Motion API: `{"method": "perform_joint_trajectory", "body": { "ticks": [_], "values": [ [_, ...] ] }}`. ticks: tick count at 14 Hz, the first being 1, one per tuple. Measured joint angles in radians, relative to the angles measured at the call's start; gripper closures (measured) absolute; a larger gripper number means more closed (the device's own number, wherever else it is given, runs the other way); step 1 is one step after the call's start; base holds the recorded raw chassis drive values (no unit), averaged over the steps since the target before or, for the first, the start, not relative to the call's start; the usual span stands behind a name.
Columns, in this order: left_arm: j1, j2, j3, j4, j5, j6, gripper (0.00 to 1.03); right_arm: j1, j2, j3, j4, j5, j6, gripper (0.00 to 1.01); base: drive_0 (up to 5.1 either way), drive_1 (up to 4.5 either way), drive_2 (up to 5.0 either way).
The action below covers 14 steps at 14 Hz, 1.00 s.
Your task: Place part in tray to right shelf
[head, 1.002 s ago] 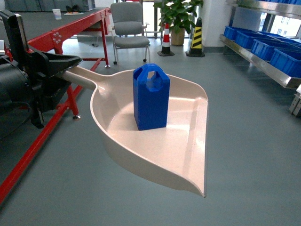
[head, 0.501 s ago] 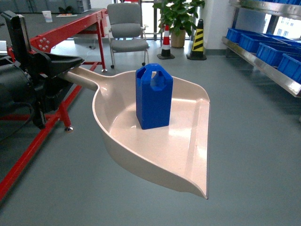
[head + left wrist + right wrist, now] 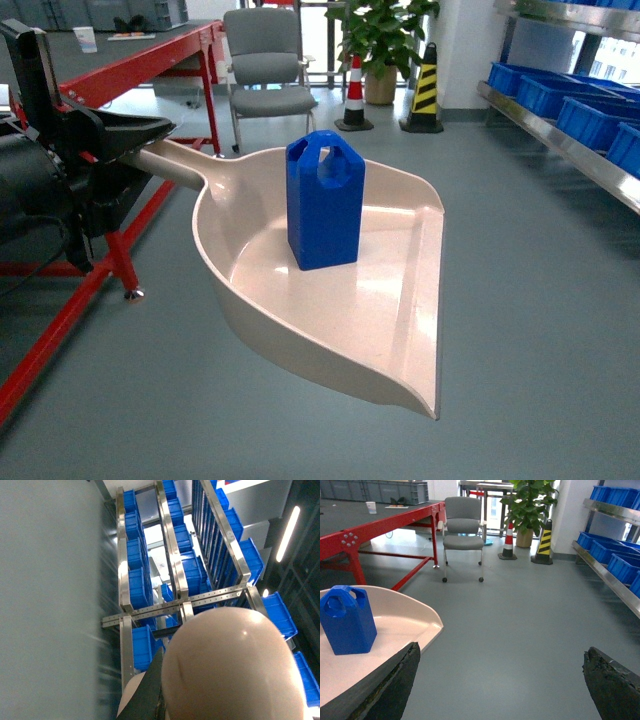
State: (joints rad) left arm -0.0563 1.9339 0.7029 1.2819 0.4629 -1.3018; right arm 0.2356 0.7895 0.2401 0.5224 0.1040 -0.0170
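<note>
The beige tray (image 3: pixel 330 300) hangs above the floor, held level by its handle. My left gripper (image 3: pixel 135 150) is shut on that handle at the left of the head view. The blue part (image 3: pixel 324 200) stands upright in the tray's bowl. In the left wrist view the tray's underside (image 3: pixel 235 665) fills the lower right, with one black finger (image 3: pixel 150 690) against it. My right gripper (image 3: pixel 502 680) is open over bare floor, to the right of the tray (image 3: pixel 405 620) and the part (image 3: pixel 347 620). The right shelf (image 3: pixel 560 140) runs along the right edge and is apart from the tray.
Blue crates (image 3: pixel 545 90) sit on the steel shelf. A red-framed table (image 3: pixel 150 60) stands on the left, its leg near the tray handle. Ahead are a grey chair (image 3: pixel 265 70), a red-and-white cone (image 3: pixel 352 95), a yellow-and-black cone (image 3: pixel 425 90) and a potted plant (image 3: pixel 385 40).
The scene has shifted: the red table's leg has come nearer and the shelf has slid towards the right edge. The tray and the part keep their place in my left gripper.
</note>
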Motion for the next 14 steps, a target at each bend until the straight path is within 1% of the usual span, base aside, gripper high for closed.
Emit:
{"method": "perform_joint_trajectory", "body": {
  "ticks": [14],
  "values": [
    [0.001,0.0,0.0,-0.004,0.001,0.0,0.87,0.0,0.0,0.0,-0.002,0.0,0.0,0.03,0.0,4.33,-4.3]
  ]
}}
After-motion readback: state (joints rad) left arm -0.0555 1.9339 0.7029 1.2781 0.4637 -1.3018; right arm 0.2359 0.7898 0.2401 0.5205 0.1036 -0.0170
